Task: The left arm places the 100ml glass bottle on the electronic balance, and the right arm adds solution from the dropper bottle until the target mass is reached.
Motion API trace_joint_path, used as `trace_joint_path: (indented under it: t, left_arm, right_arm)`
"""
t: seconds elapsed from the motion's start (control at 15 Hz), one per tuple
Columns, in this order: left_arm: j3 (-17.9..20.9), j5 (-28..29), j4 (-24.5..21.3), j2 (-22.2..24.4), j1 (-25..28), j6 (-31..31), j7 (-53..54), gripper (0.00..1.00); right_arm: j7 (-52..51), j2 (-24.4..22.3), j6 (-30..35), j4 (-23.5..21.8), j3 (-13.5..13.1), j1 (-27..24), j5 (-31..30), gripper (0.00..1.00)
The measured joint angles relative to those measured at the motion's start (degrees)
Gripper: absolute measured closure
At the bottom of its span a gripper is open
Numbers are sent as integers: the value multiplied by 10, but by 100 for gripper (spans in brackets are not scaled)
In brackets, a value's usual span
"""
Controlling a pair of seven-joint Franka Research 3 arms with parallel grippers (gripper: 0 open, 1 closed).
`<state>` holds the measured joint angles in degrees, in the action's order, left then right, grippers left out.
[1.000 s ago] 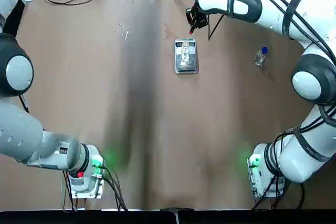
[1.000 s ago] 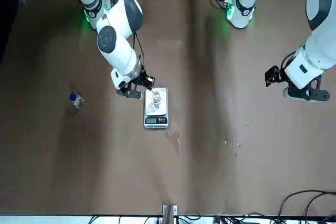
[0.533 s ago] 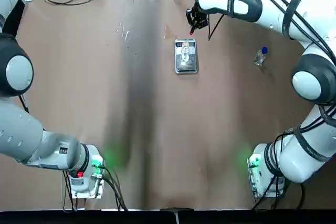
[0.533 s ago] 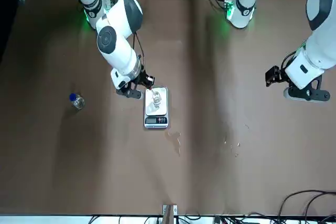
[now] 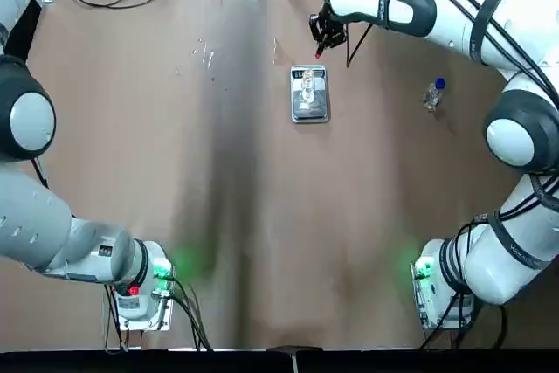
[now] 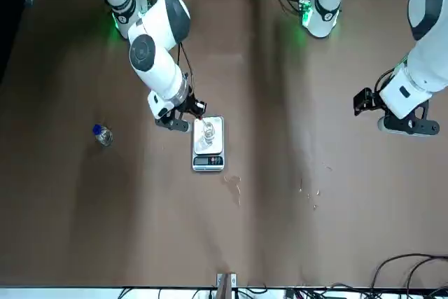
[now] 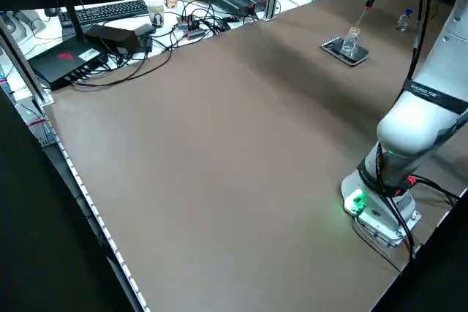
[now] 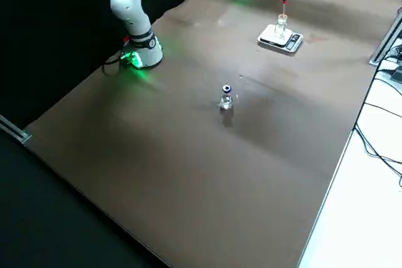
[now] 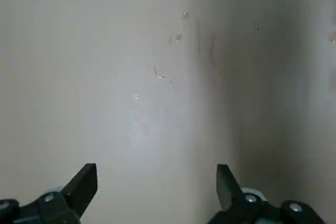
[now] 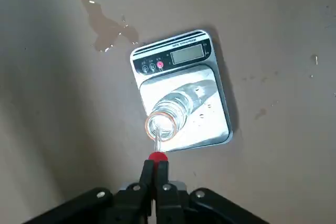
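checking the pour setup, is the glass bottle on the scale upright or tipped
Upright: in the right side view, the glass bottle stands on the scale's pan, its mouth up under the dropper tip.

clear glossy glass bottle (image 10: 175, 109), shiny metal pan (image 10: 202, 124), smooth satin brown tabletop (image 10: 273, 182)

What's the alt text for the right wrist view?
The right gripper, fingers closed on a dropper's red bulb, holds its clear tip at the mouth of the open glass bottle, which stands on the electronic balance. A brownish puddle lies on the table beside the balance.
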<state>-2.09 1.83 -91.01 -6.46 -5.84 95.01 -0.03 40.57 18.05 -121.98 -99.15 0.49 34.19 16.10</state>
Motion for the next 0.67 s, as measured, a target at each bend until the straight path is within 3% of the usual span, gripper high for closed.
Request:
trace_joint_path:
  t: [0.27, 0.67]
  left_arm:
    - [0, 0, 0, 0, 1, 0, 0, 0]
    - [0, 0, 5, 0, 3, 0, 0, 0]
  right_arm:
    - [2, -1, 1, 8, -2, 0, 0, 96]
    - [14, -40, 36, 22, -7, -19, 0, 96]
